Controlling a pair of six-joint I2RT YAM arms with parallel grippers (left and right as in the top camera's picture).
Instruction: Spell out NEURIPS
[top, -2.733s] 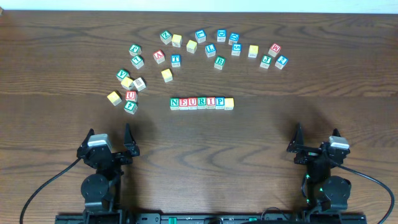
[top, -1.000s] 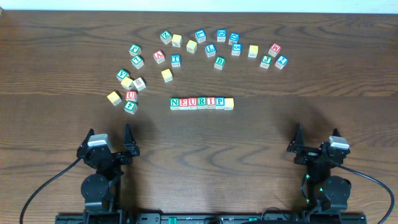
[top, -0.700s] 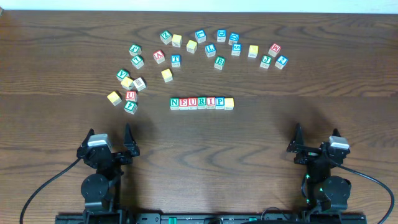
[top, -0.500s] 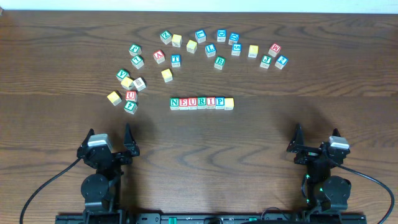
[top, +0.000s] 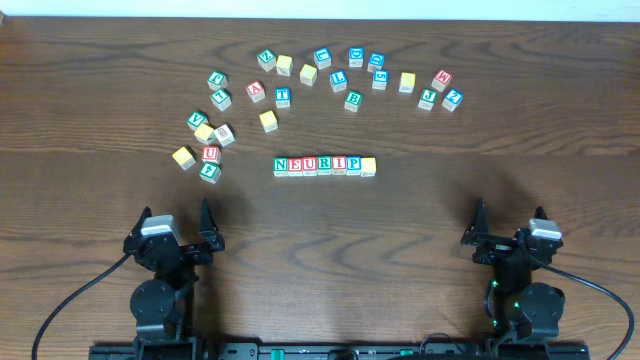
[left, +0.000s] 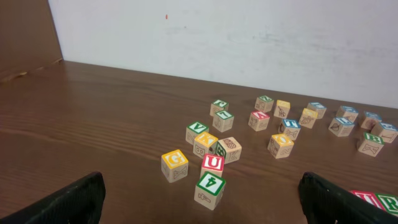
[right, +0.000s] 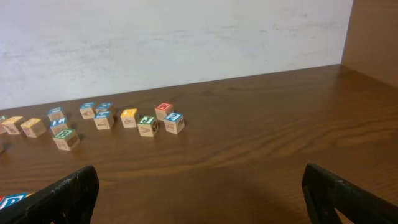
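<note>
Left hand (top: 176, 216) hovered released and empty, near-left above the dark wooden tabletop (top: 90, 200). A row of seven small wooden letter cubes (top: 325, 165) lay mid-tabletop, touching, long axis left-right, reading N-E-U-R-I-P with the yellow-topped cube (top: 369, 165) at the right end. 24 loose wooden letter cubes (top: 283, 97) were scattered behind. Right hand (top: 508, 218) released, empty.

The table (top: 400, 260) was dark brown with long wood stripes. The row of cubes (top: 317, 165) had white letters on green, red and blue faces. The end cube (top: 369, 165) was yellow on top. The wall (left: 249, 37) was white.
</note>
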